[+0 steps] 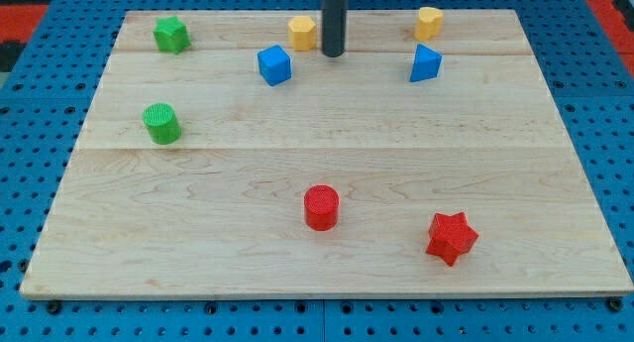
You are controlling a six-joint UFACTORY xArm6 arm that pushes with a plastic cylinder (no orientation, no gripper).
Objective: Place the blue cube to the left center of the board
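Observation:
The blue cube [274, 65] sits near the view's top, a little left of centre, on the wooden board [327, 253]. My tip [333, 55] stands just to the right of the blue cube and a little higher in the view, with a small gap between them. A yellow hexagonal block [302, 32] lies close to the tip's upper left. A green cylinder [161, 123] stands at the board's left centre.
A green star [171, 34] is at the top left. A yellow block [428, 23] and a blue triangular block [425, 63] are at the top right. A red cylinder [321, 207] and a red star [451, 237] lie near the bottom.

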